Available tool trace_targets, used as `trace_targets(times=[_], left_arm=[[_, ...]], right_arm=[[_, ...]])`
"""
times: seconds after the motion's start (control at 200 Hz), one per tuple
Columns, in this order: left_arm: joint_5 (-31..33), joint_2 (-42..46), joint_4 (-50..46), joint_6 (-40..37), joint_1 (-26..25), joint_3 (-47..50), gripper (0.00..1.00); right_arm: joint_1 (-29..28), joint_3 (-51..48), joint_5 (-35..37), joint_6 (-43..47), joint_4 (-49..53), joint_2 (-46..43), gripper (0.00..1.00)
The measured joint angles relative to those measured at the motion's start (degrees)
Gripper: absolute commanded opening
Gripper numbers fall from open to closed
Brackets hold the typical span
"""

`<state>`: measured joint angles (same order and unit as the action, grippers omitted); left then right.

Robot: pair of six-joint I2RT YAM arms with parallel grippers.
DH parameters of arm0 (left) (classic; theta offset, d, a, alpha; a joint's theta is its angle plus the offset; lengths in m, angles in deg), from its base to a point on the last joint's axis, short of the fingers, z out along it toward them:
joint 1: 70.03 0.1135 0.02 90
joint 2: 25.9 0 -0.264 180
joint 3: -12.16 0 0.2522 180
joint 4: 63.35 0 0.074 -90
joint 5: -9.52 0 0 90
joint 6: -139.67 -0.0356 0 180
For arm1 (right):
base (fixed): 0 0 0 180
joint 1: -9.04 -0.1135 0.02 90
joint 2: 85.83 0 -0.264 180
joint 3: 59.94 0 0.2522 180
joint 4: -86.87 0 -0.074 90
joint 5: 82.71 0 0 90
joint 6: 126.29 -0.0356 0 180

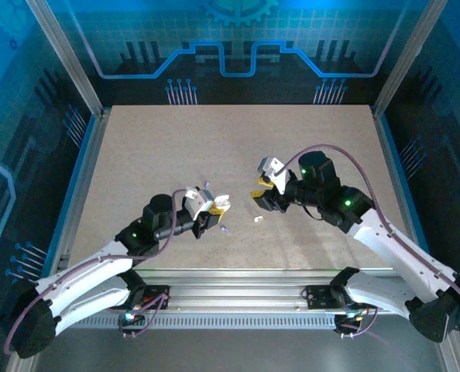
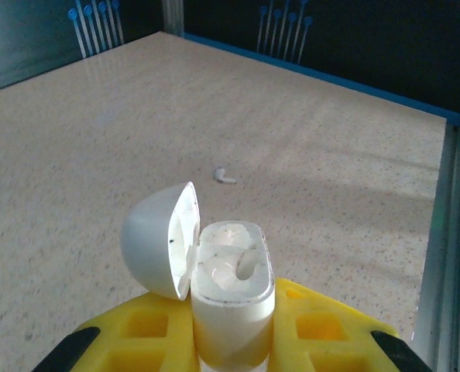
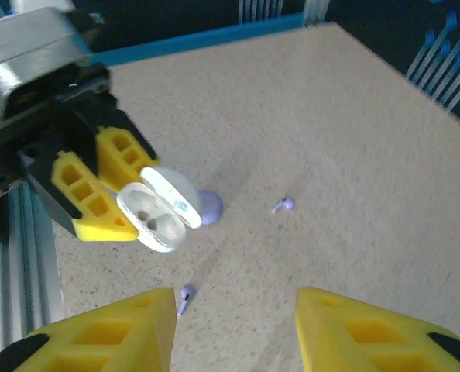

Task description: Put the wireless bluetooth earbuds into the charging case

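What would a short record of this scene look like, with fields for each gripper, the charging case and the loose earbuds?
left gripper: shut on the white case
white case: open, lid swung to one side
right gripper: open, nothing between its fingers
white earbud: lying loose on the table, apart from the case
lavender earbuds: two, loose on the table, apart from each other
step left: loose earbuds not yet in a case
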<state>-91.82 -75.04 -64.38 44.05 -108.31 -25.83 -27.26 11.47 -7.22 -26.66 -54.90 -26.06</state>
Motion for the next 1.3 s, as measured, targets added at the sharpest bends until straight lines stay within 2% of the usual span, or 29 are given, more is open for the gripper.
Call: trace_targets(times=[0.415,0.695,0.825,0.96,1.091,1.301], left_arm=[[9.03,5.77,-3.87,2.73,0.04,1.25,0.20],[10.32,5.77,-6.19,2.73,0.09,1.25,0.20],[10.47,5.79,-6.69,2.67,0.09,1.25,0.20],[10.71,6.01,-7.02,2.54,0.09,1.22,0.20],[11.13,6.16,-7.80,2.56,0.09,1.11,0.20],[11.78,8.00,-10.86,3.82,0.09,0.92,0.20]], right_arm=[[0.00,2.58,8.37,-19.74,10.25,13.31,0.42],[-0.02,6.56,12.63,-26.64,16.46,25.49,0.41],[-0.13,9.40,15.30,-26.69,19.52,30.84,0.42],[-0.52,12.46,17.25,-19.06,21.16,35.85,0.44],[-0.48,13.53,17.22,-6.34,21.33,38.25,0.45],[2.38,13.44,7.15,20.31,19.67,38.29,0.44]])
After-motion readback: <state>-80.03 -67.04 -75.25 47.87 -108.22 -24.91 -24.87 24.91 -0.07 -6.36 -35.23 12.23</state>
